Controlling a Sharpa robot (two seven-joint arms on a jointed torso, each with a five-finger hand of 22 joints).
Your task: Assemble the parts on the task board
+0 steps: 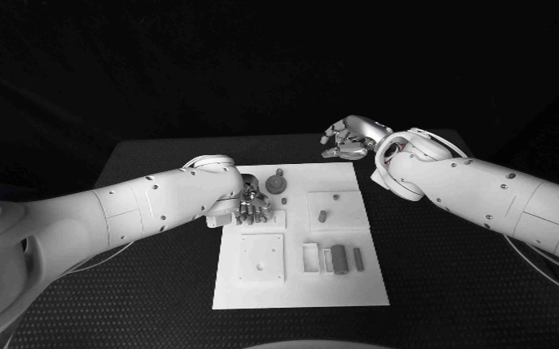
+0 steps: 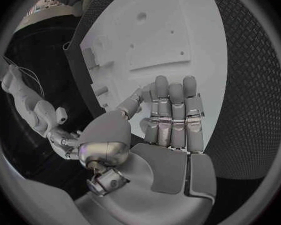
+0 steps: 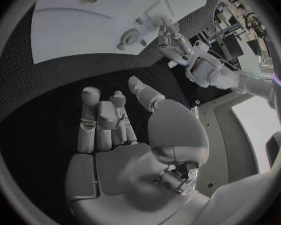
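A: Edges, room?
B: Task board (image 1: 350, 284) sits mid-table, long side running away from robot. Black table (image 1: 454, 284) bare w/ wide margin on both sides of board. Left hand (image 1: 250, 208) hangs over board's left edge, fingers pointing down. Right hand (image 1: 350, 139) is off the board, just past its far right corner, over bare table.

A: Parts vs. hands?
B: Round part (image 1: 277, 182) near far left of board, just beside left hand. Small part (image 1: 321, 216) mid-board, apart from both hands. Row of parts (image 1: 338, 258) near right, well apart from both hands.

A: Hand state?
B: Left: fingers straight, side by side, nothing held. Right: fingers loosely curled, apart, palm bare.

A: Views differ?
B: Left wrist view: left hand (image 2: 168, 120) flat over board (image 2: 172, 30) edge; recessed plate visible. Right wrist view: right hand (image 3: 115, 130) over table mat, board (image 3: 65, 30) beyond fingertips, left hand (image 3: 168, 35) at board edge.
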